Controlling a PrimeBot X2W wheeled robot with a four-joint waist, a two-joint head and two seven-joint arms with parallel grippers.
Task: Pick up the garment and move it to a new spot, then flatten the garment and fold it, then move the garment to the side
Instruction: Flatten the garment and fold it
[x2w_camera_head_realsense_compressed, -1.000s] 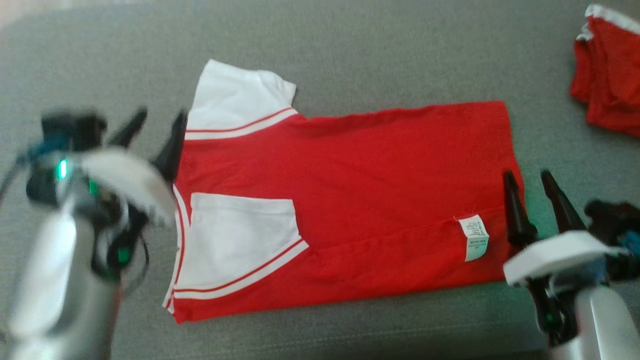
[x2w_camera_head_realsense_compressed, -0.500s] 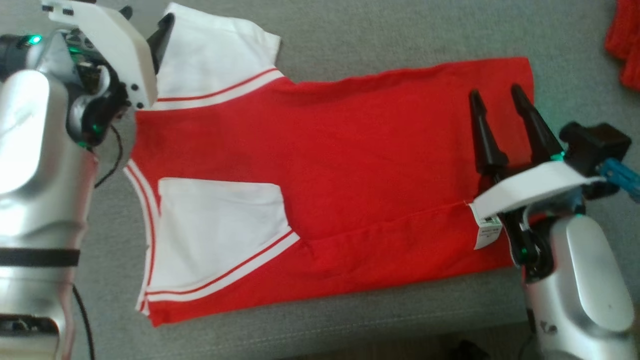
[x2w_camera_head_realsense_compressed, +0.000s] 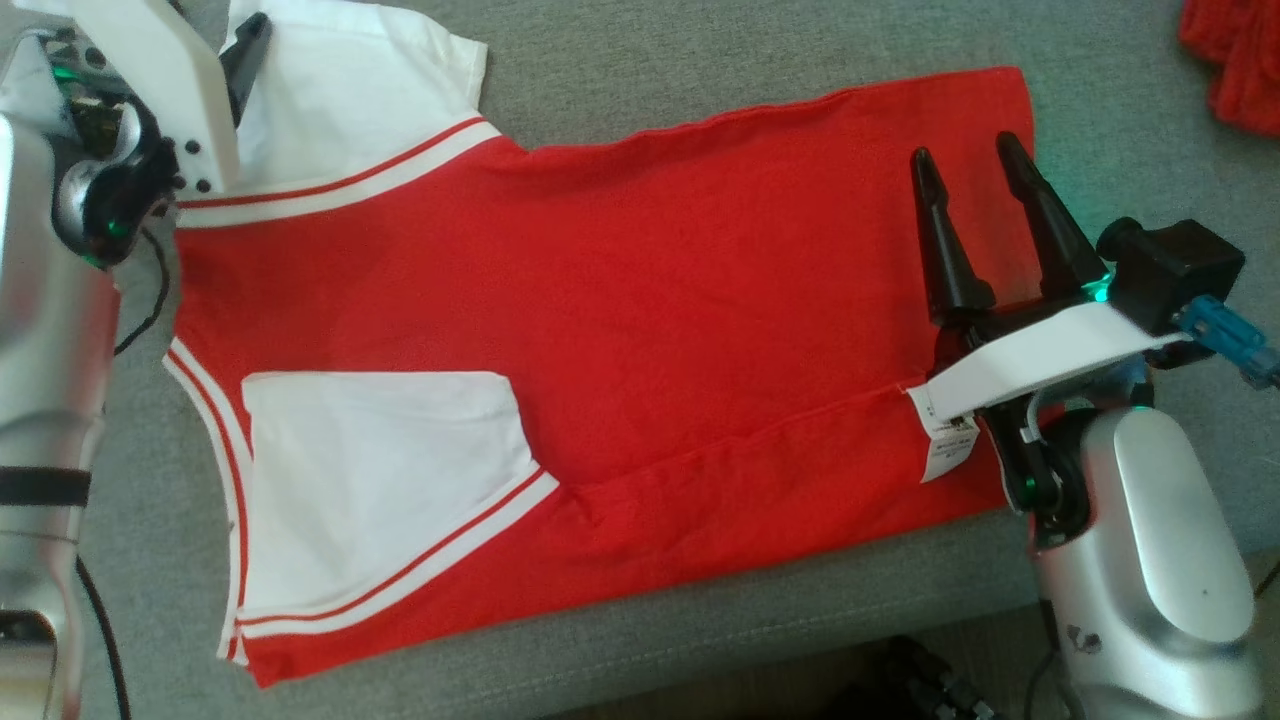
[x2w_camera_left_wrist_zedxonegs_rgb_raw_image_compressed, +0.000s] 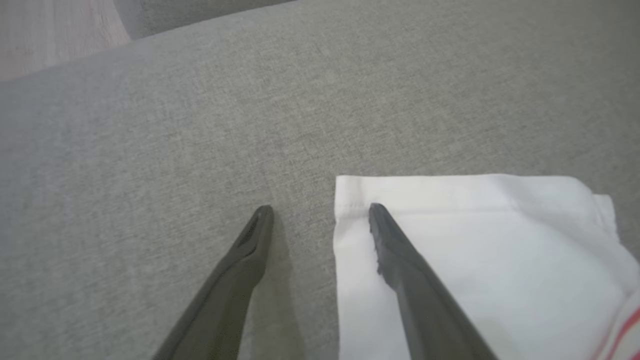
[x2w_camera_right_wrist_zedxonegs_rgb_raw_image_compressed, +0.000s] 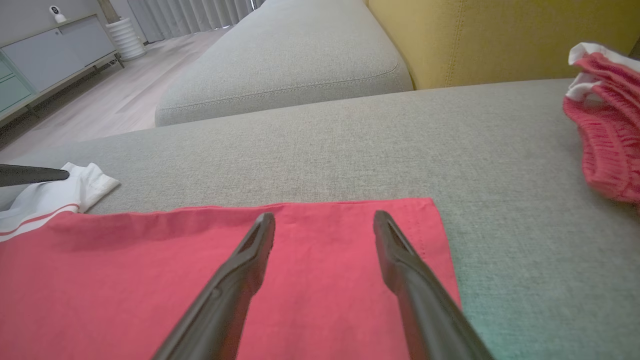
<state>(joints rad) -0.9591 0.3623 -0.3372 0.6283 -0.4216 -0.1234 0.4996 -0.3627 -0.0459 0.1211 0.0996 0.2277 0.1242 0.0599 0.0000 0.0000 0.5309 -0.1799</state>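
Garment (x2w_camera_head_realsense_compressed: 640, 300) half-folded on sofa (x2w_camera_head_realsense_compressed: 700, 60) | left gripper (x2w_camera_left_wrist_zedxonegs_rgb_raw_image_compressed: 320, 207), right gripper (x2w_camera_right_wrist_zedxonegs_rgb_raw_image_compressed: 324, 215): jaws wide, empty | pinch sleeve (x2w_camera_left_wrist_zedxonegs_rgb_raw_image_compressed: 475, 250), hem corner (x2w_camera_right_wrist_zedxonegs_rgb_raw_image_compressed: 425, 209) level.

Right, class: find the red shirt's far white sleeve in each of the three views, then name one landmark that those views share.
Head view: the white sleeve lies at the top left.
Left wrist view: it lies at the lower right.
Right wrist view: it lies small at the left edge.
Shared landmark: a finger of the left gripper over the sleeve's end.
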